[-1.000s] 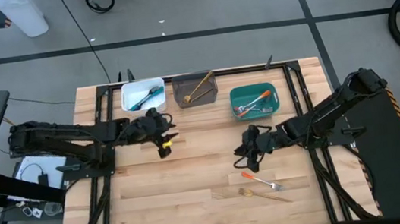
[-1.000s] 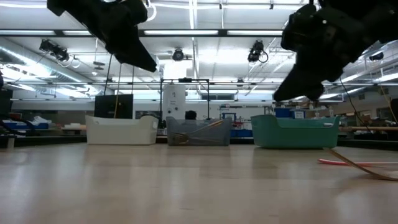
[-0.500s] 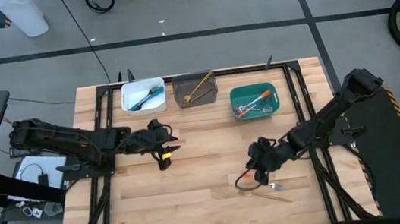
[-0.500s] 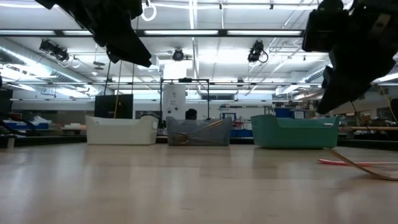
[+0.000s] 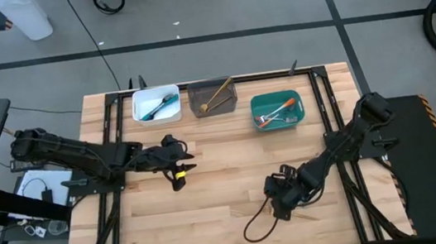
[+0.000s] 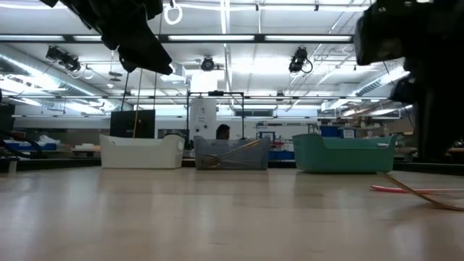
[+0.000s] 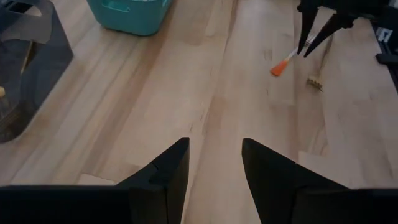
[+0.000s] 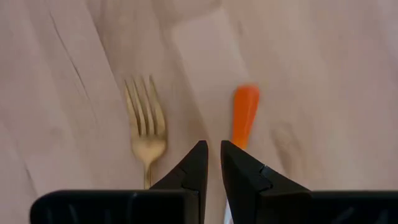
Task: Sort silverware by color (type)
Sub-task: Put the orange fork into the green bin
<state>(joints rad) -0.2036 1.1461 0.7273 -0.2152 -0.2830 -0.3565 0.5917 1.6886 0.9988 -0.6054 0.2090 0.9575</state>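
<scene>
Two forks lie flat on the table near its near edge. One has an orange handle (image 8: 244, 112) (image 7: 281, 66) (image 6: 391, 189); the other is golden (image 8: 145, 124) (image 7: 314, 82). My right gripper (image 5: 280, 200) (image 8: 212, 152) hangs low over them, pointing down, its fingers a narrow gap apart. In the left wrist view its tips (image 7: 304, 50) stand where the orange handle meets the metal neck. My left gripper (image 5: 176, 167) (image 7: 215, 152) is open, above bare wood left of centre. My right gripper comes at the orange fork from above, at the neck end of its handle (image 8: 239, 140), which runs under one finger (image 8: 239, 168). I cannot tell whether the fingers touch it. The fork lies flat on the table.
Three bins stand along the far edge: a white one (image 5: 156, 104) with blue forks, a grey one (image 5: 212, 96) with two golden utensils, and a teal one (image 5: 276, 109) with orange forks. A dark cable loop (image 5: 256, 227) lies near the right gripper. Bare wood fills the table's middle.
My right gripper has moved toward the near edge and down, from the table's middle to just over the two forks. My left gripper has drifted a little toward the near edge. The forks have stayed where they were.
</scene>
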